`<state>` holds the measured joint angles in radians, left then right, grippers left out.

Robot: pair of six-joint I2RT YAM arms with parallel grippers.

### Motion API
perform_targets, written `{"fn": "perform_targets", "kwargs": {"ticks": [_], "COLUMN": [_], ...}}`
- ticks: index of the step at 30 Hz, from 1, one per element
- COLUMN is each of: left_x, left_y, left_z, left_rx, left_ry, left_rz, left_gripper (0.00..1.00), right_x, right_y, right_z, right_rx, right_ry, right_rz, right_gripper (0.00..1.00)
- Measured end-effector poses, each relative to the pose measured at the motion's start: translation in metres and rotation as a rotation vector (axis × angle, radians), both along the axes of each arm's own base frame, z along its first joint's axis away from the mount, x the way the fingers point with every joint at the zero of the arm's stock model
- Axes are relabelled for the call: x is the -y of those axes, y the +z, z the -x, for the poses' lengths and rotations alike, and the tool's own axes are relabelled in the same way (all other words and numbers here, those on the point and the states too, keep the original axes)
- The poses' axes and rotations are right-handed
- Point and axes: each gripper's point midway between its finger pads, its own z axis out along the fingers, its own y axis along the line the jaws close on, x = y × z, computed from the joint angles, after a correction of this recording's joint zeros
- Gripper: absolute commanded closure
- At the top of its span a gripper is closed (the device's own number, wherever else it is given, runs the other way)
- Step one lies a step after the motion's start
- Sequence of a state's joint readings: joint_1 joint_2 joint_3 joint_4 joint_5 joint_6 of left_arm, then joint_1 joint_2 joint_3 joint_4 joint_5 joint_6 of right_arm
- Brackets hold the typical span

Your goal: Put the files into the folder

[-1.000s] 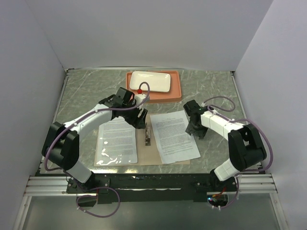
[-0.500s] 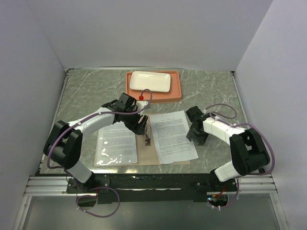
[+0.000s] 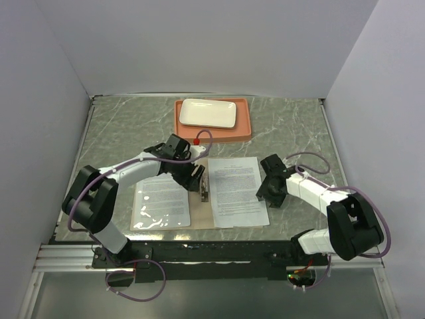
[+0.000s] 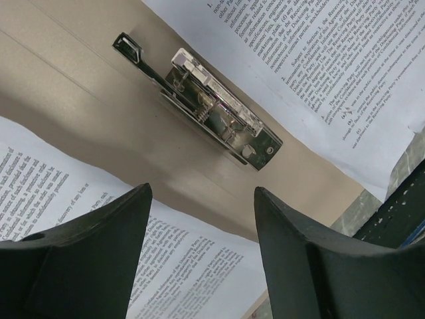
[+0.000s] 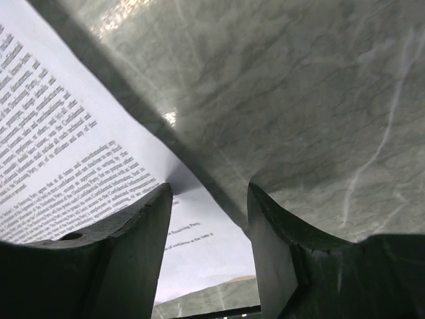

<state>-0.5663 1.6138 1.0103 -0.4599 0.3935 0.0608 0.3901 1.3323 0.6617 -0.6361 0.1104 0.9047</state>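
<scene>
Your R gripper [image 3: 271,191] sits spread at the right sheet's [image 3: 236,191] outer edge. That sheet lies to its left on the folder [image 3: 201,214], long axis near-to-far. L gripper [image 3: 194,175], also spread, hovers over the clip [image 3: 204,189]. Left sheet [image 3: 161,195] lies on the folder's left half. R arm's nearer, so I'd nudge w/ it.
</scene>
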Motion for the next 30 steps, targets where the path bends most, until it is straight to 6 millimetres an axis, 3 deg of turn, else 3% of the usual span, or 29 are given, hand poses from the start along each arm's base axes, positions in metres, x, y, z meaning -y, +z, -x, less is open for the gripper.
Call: {"fn": "perform_targets", "kwargs": {"ticks": [9,30], "left_x": [0.004,0.011], "left_y": [-0.012,-0.011], "left_z": [-0.002,0.002], "left_rx": [0.008,0.017], "left_ry": [-0.011,-0.035], "left_rz": [-0.03,-0.028], "left_gripper": [0.31,0.32], "right_x": [-0.015,-0.05], "right_y": [0.0,0.003], "right_z": [0.003,0.004], "right_rx": [-0.012,-0.022], "right_ry": [0.047,0.146], "right_rz": [-0.005,-0.015], "right_gripper": [0.44,0.44]}}
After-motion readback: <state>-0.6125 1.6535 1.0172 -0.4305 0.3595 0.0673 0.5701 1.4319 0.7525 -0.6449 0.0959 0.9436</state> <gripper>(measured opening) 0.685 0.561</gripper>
